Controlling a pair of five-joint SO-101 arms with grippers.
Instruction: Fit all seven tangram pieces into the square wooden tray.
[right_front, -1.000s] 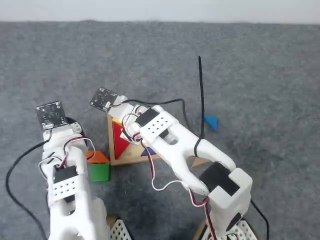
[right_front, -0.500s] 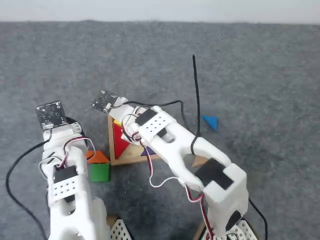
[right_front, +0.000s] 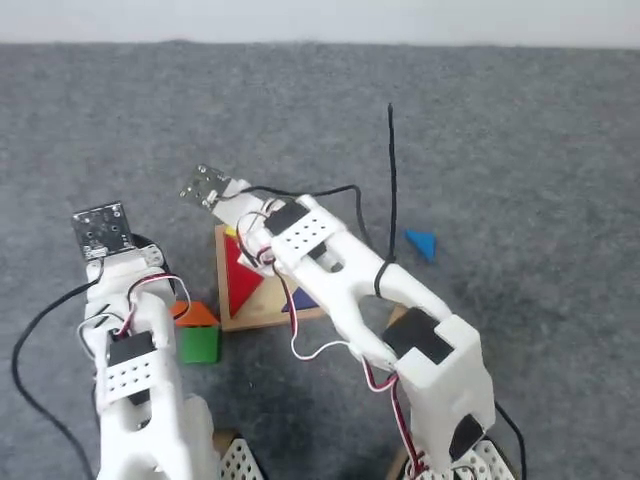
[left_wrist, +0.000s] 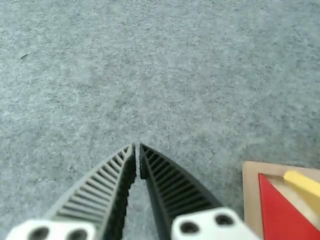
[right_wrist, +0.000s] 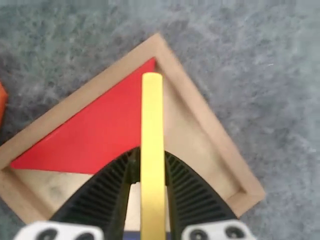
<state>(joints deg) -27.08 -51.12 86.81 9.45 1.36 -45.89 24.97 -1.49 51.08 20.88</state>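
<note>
Over centre-frame tray (right_wrist: 195, 102) | my right gripper (right_wrist: 150, 154) jaws pinch yellow piece (right_wrist: 152, 110) | left gripper (left_wrist: 137, 148) jaws pressed together

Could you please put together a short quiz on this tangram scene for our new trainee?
1. True or false: the wooden tray already holds a red piece.
2. The yellow piece in the right gripper hangs over: A the carpet, B the wooden tray, C the green piece.
3. Fill in: the left gripper is ___ and holds nothing.
Key: 1 true; 2 B; 3 shut.
</note>
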